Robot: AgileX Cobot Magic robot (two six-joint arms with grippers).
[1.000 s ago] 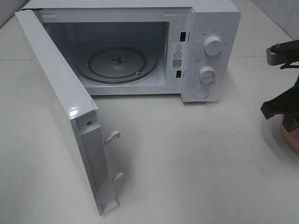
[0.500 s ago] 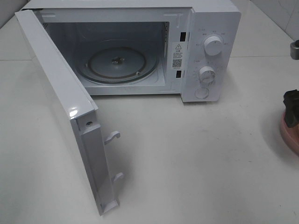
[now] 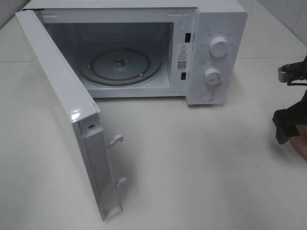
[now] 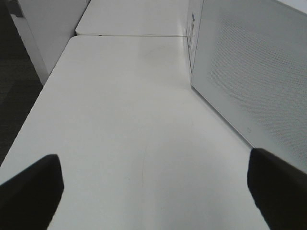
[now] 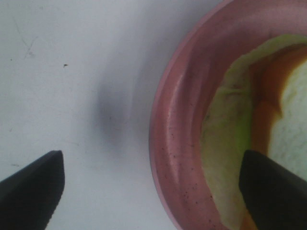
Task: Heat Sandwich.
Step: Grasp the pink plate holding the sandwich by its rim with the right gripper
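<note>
The sandwich [image 5: 225, 139], white bread with a tan crust and a pale green layer, lies on a round pink plate [image 5: 175, 134]. My right gripper [image 5: 151, 189] hangs open just above the plate's rim, one finger over the bare table and the other over the sandwich. In the exterior view this gripper [image 3: 288, 128] is at the right edge over the plate [image 3: 301, 149], and the sandwich is out of view there. My left gripper [image 4: 153, 189] is open with nothing between its fingers, low over the table beside the microwave door [image 4: 259, 72].
The white microwave [image 3: 218, 52] stands at the back, its door [image 3: 62, 110] swung wide towards the front left. Its glass turntable [image 3: 120, 66] is bare. A white table [image 3: 201, 167] stretches between the microwave and the plate.
The right arm drew off almost out of the exterior view, then came back over the plate's left rim. The microwave and its door have not moved.
</note>
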